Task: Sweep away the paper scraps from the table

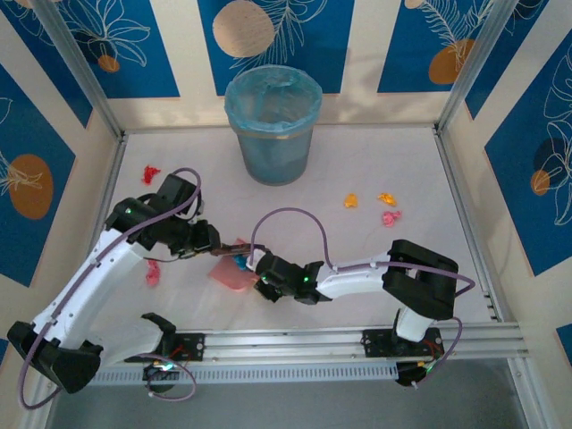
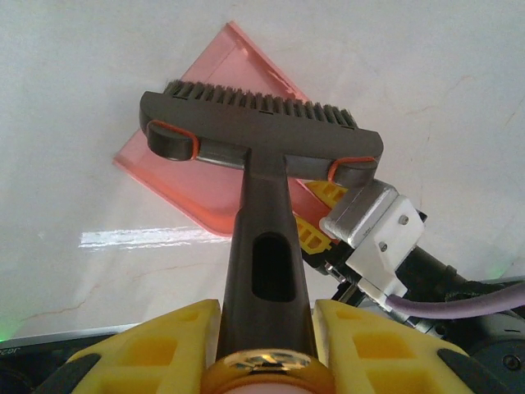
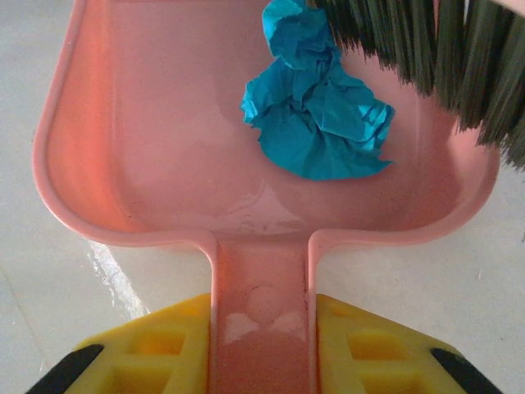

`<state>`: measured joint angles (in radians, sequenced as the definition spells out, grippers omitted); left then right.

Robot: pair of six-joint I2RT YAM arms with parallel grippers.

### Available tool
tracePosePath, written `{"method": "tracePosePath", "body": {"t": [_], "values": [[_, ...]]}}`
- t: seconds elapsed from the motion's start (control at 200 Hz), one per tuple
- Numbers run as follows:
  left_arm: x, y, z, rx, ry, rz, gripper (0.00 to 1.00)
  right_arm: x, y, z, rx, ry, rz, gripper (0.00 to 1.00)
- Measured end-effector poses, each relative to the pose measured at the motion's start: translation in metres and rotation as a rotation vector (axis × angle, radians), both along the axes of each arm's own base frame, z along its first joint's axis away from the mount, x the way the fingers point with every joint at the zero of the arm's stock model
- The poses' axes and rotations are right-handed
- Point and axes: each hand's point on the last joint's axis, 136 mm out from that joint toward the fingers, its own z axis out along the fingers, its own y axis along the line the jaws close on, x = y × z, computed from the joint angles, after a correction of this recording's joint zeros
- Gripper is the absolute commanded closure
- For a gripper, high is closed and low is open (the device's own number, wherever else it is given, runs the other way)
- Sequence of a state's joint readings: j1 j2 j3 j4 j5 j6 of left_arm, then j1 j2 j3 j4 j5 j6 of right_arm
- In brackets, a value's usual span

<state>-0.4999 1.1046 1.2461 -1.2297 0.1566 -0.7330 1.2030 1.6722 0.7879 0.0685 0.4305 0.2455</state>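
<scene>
Your left gripper clamps the brush, your right gripper the pan; blue scrap collected, several scraps lie scattered.

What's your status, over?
Left gripper shut on brush. Right gripper shut on dustpan, blue scrap inside. Loose scraps on table. Bin at back.

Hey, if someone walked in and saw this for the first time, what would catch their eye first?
Probably the crumpled blue paper scrap lying in the pink dustpan, which the right end effector holds by its handle. The left end effector grips a dark brush over it, and a blue-lined bin stands at the back of the table.
</scene>
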Motion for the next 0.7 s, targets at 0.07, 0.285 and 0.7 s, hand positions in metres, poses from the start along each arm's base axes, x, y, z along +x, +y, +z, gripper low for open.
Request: {"method": "tracePosePath", "body": {"t": [0.07,0.285,0.7], "values": [[-0.001,0.001,0.001,-0.003,-0.005,0.002,1.00,0.000,0.000,0.000,0.004,0.001,-0.003,1.00],[0.003,0.010,0.010,0.021,-0.057,0.050,1.00,0.001,-0.003,0.000,0.014,-0.005,-0.016,1.00],[0.041,0.021,0.065,-0.014,-0.365,0.162,1.00,0.016,-0.036,0.014,-0.008,-0.042,-0.093,1.00]]}}
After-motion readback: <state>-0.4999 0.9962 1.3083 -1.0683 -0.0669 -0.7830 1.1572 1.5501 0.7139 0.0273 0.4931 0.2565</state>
